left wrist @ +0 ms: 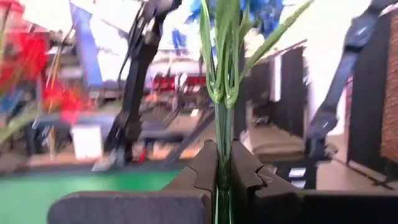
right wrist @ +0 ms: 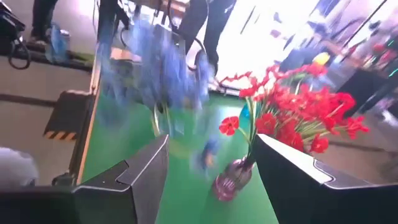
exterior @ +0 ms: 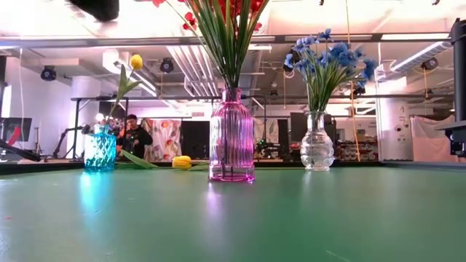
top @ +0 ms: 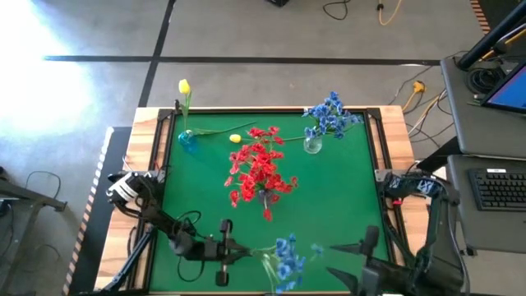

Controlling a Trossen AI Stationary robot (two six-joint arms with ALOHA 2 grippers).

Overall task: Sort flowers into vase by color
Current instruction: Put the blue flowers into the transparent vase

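Observation:
My left gripper (top: 237, 251), near the table's near edge, is shut on a blue sprig (top: 286, 259), whose blossoms (left wrist: 261, 12) point toward the right arm. My right gripper (right wrist: 211, 168) is open at the near right, facing the sprig (right wrist: 161, 68) and touching nothing. A pink vase (top: 265, 196) at the centre holds red flowers (top: 259, 164). A clear vase (top: 312, 145) at the far right holds blue flowers (top: 331, 113). A small teal vase (top: 187, 140) at the far left holds one yellow tulip (top: 184, 86). A second yellow tulip (top: 236, 138) lies flat beside it. My left gripper pinches the blue sprig's thin green stems (left wrist: 222, 177) between its two fingers (left wrist: 199, 174), low on the stems and far from the blossoms. The fingers come level from the table's left and cross the stems. The sprig reaches out beyond the fingertips toward the right.
The three vases stand in the far half of the green mat (top: 345, 197), the pink one nearest the middle. Wooden borders (top: 148, 123) frame the mat. A desk with a keyboard (top: 501, 185) stands to the right. A person (exterior: 135, 135) shows in the room behind.

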